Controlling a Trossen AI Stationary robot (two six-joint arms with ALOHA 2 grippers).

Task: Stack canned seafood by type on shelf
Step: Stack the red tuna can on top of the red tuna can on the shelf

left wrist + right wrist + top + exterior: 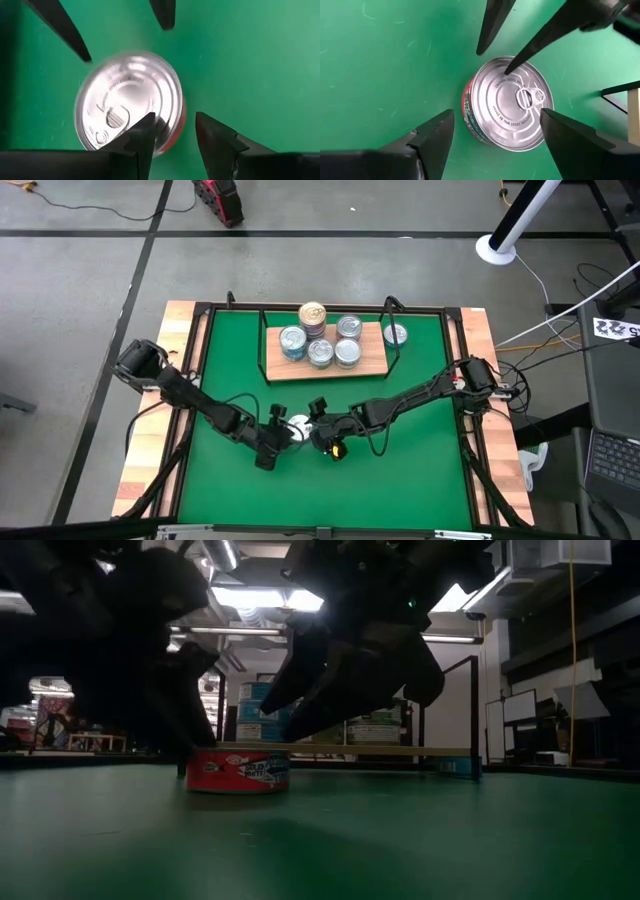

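Evidently red-sided silver-lidded can (507,105) flat on mat; left gripper (172,137), right gripper (495,135) both parted, apparently ungrasping.

A lone can (297,424) is lying on the mat (410,470) before the shelf (372,364), between both grippers; several cans (321,353) are sitting on the shelf.

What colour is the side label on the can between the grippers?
Red, with a blue-and-white patch, on the can; clearest in the low view.
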